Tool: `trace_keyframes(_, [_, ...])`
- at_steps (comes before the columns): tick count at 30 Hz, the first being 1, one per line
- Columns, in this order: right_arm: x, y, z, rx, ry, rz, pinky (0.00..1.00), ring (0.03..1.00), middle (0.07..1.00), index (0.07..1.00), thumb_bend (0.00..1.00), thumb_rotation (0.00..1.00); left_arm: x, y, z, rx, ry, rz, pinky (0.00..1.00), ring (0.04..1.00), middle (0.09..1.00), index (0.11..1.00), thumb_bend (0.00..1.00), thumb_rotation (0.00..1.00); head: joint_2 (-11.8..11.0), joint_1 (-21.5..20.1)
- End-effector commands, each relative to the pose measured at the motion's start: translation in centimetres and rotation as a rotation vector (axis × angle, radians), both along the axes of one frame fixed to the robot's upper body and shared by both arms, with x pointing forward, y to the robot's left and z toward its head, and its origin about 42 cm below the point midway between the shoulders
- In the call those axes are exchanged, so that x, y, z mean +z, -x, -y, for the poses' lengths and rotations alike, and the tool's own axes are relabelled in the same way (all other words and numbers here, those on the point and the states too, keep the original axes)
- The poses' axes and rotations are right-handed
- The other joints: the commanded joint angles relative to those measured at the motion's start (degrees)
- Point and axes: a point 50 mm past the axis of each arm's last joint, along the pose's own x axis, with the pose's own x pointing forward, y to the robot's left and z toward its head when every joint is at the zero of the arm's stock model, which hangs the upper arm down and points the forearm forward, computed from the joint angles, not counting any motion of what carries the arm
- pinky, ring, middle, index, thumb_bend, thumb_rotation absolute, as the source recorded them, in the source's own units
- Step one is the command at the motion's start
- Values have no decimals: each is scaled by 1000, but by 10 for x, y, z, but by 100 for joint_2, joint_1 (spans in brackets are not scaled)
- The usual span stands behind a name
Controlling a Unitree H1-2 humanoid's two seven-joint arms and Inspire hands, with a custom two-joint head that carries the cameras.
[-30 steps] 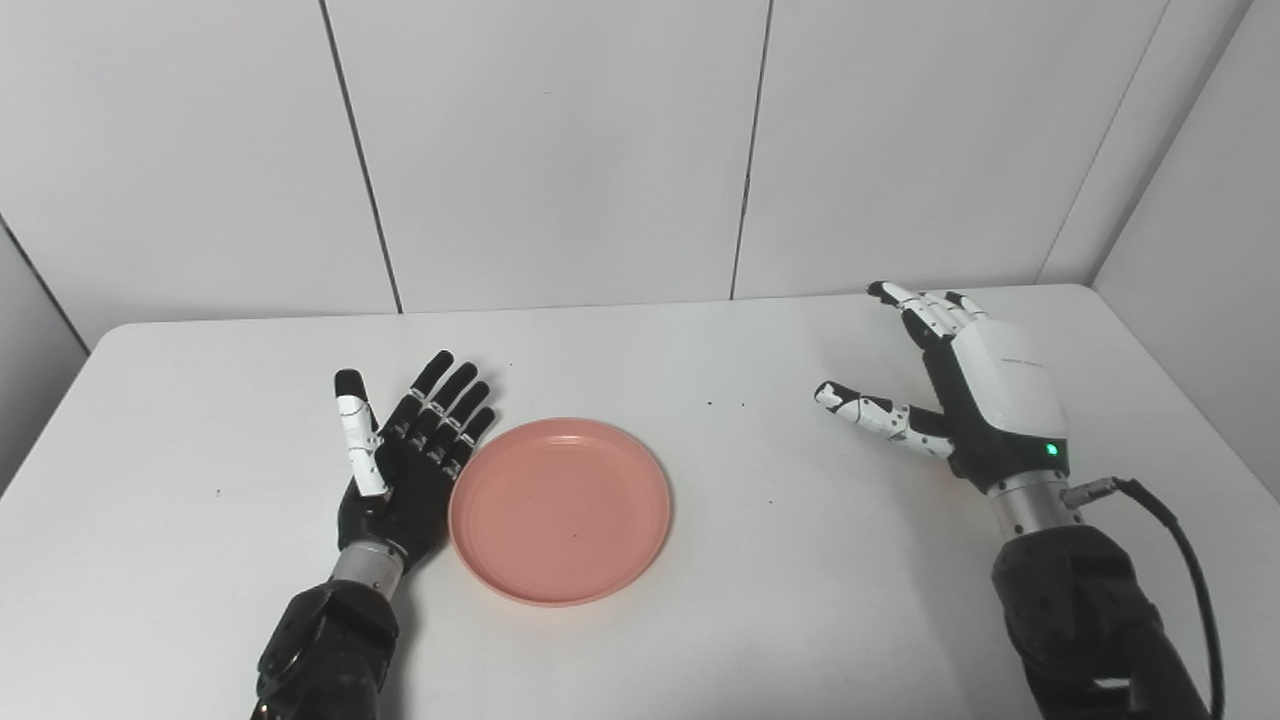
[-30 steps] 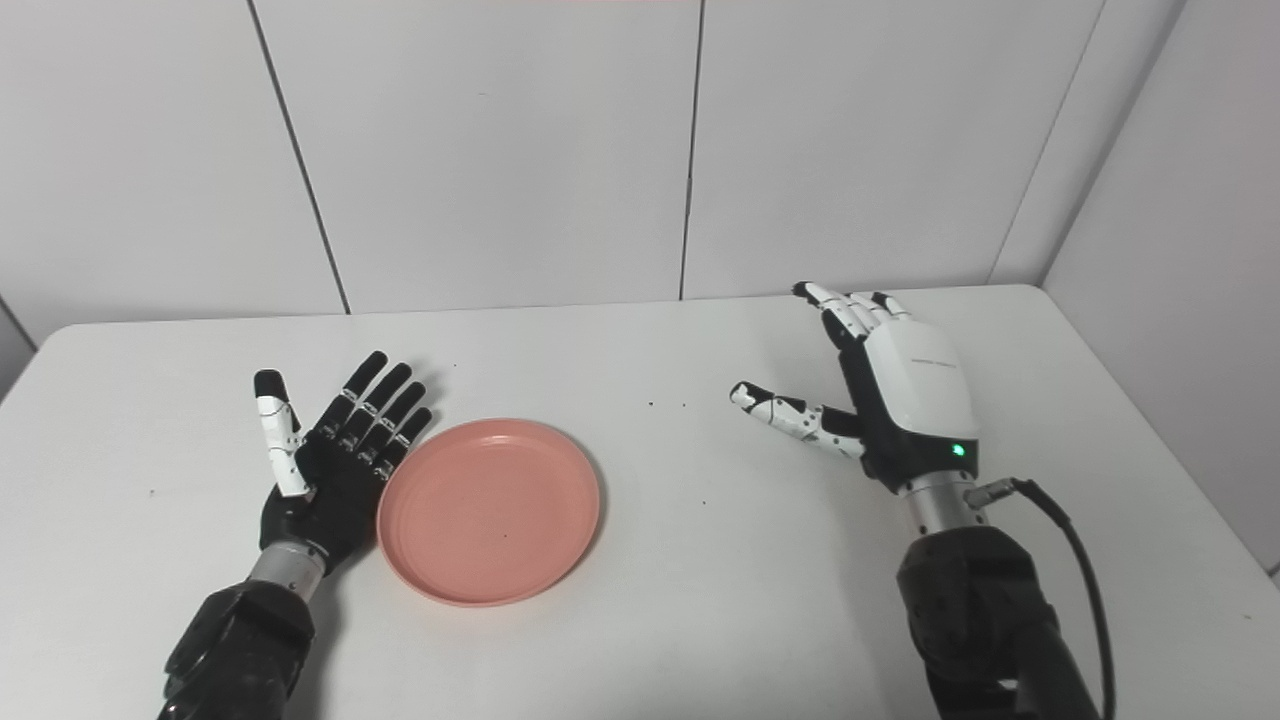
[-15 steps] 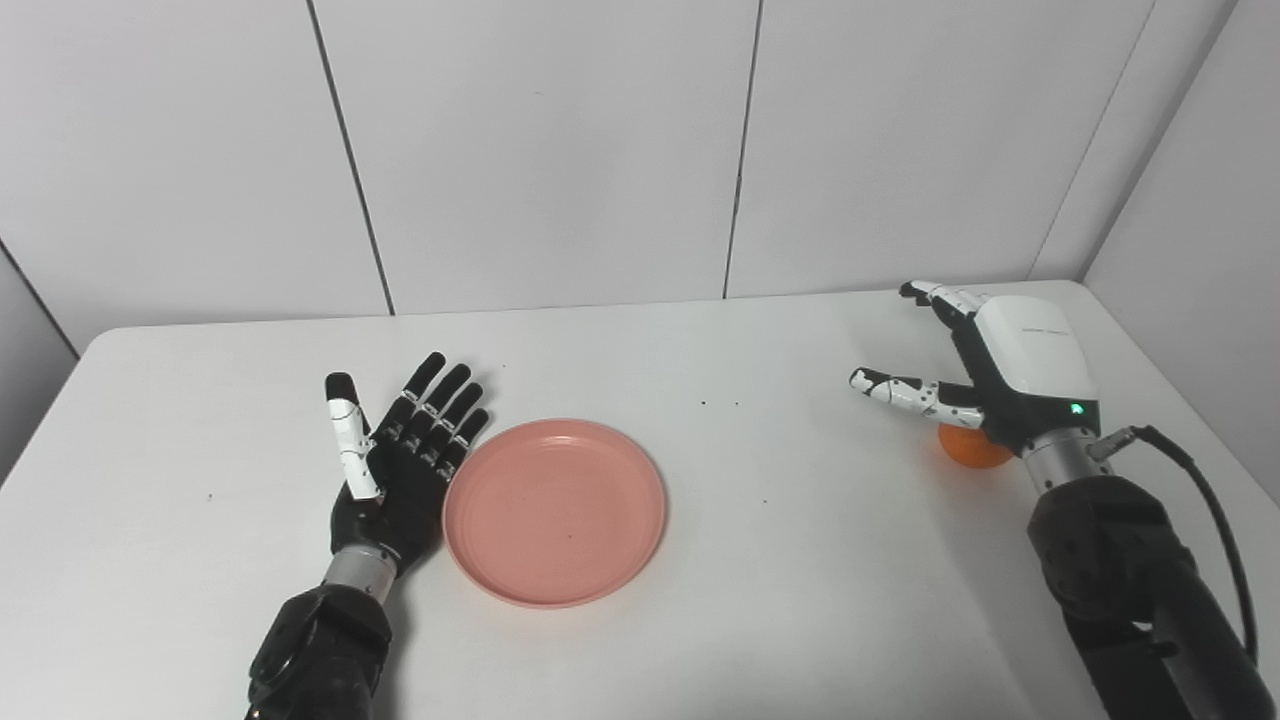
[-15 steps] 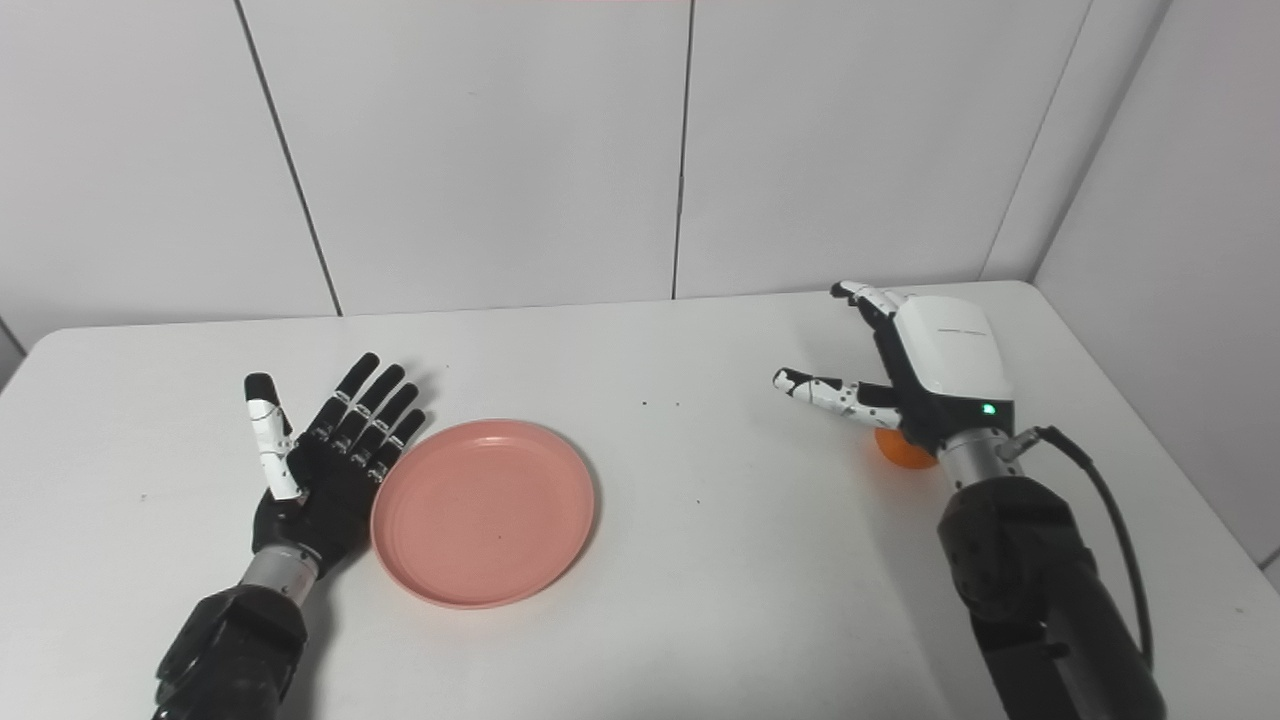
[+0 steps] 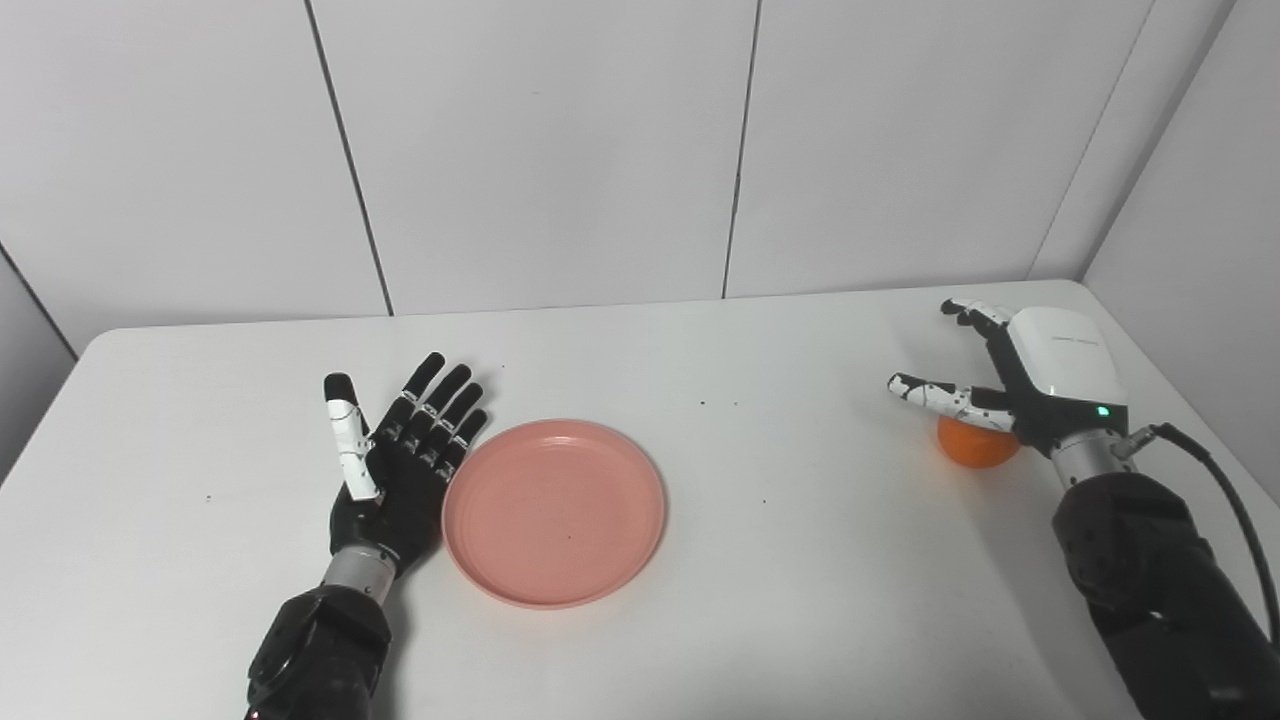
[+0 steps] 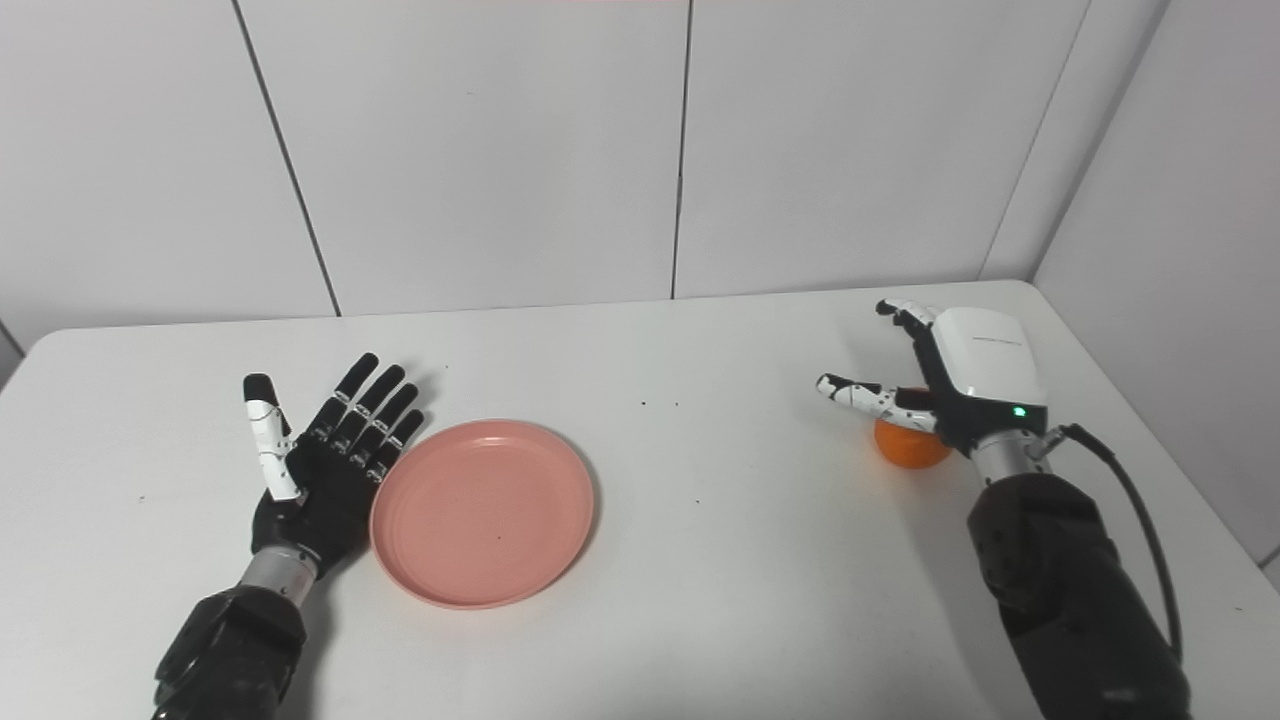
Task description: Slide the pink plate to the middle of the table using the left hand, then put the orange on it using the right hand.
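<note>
The orange (image 5: 975, 446) sits on the white table (image 5: 800, 560) near its right edge, well apart from the pink plate (image 5: 555, 510), which lies left of the table's centre. The right hand (image 5: 1030, 385) is directly over the fruit, fingers and thumb spread and holding nothing; the thumb crosses just above the orange's top, and the palm hides its far right part. Whether the hand touches the fruit cannot be told. The orange lies below and slightly to the near side of the palm, so the grasp looks to call for a short descent and closing of the fingers, then a carry leftward to the plate. The left hand (image 5: 400, 460) rests palm up and released, its edge touching the plate's left rim, far from the orange.
</note>
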Motion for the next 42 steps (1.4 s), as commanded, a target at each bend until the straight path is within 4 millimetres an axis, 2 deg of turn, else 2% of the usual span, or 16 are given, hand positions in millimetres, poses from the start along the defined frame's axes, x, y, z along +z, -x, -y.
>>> trace_keyframes(1, [29,-10,7,1,18,87,754,760,769,779,878,923,-30,11,-5,11,-24,-134,924,881,818,802,917,876,-8,-12])
trace_keyframes(7, [28,-10,9,-9,22,71,768,766,771,781,881,926,-30,12,-4,-2,-16,-130,950,897,824,821,917,880,-19,-38])
trace_keyframes(13, [23,-15,6,10,39,62,740,740,751,765,888,912,-32,13,-3,3,-22,-141,926,882,828,812,921,874,-12,-16])
trace_keyframes(18, [19,-18,3,5,42,37,726,740,754,766,904,928,-32,14,-2,4,-19,-141,949,888,828,816,910,880,-3,-8])
trace_keyframes(23, [13,-14,-4,7,38,-9,760,761,767,775,884,905,-32,15,0,1,-23,-136,954,887,824,838,902,888,7,20])
trace_keyframes(30, [2,-9,-10,11,58,-48,734,753,765,774,869,890,-31,16,0,-6,-20,-135,964,889,834,847,899,890,25,6])
trace_keyframes(42, [0,-10,-10,10,80,-65,740,748,761,775,872,908,-31,16,0,-8,-24,-134,984,892,820,856,896,890,50,2])
